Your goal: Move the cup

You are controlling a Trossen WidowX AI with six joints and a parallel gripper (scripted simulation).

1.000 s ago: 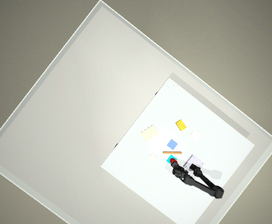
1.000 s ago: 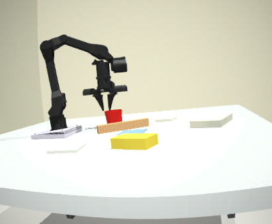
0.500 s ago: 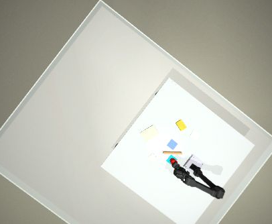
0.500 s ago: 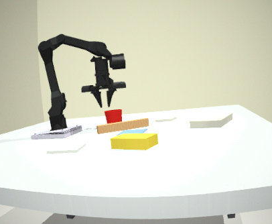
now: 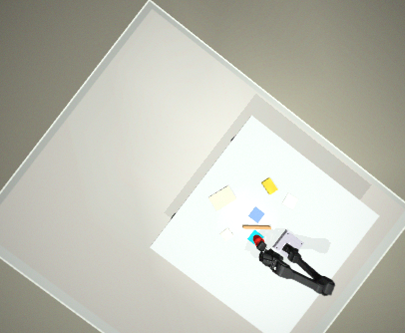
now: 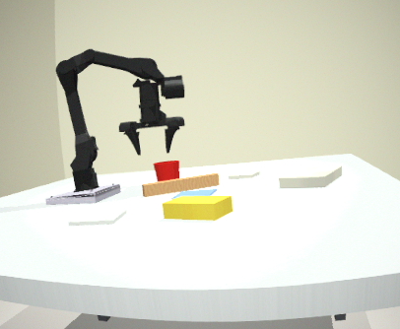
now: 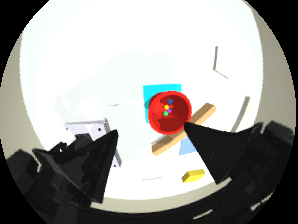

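Note:
The red cup (image 5: 258,240) (image 6: 166,170) (image 7: 170,112) stands upright on the cyan pad (image 7: 162,88) (image 5: 250,238). Several small coloured marbles (image 7: 167,107) lie inside it in the wrist view. The blue pad (image 5: 256,214) (image 6: 198,193) (image 7: 187,148) is bare, on the other side of the wooden bar. My gripper (image 6: 154,153) (image 7: 151,129) is wide open and empty. Its fingertips are above the cup's rim in the exterior view, clear of the cup. The cup's base is hidden behind the bar in that view.
The wooden bar (image 5: 256,227) (image 6: 180,185) (image 7: 200,118) lies between the two pads. A yellow block (image 5: 269,185) (image 6: 198,209) (image 7: 193,176) is beyond the blue pad. A cream slab (image 5: 222,197) (image 6: 308,180) and two thin white tiles (image 5: 289,200) (image 6: 98,218) also lie on the table.

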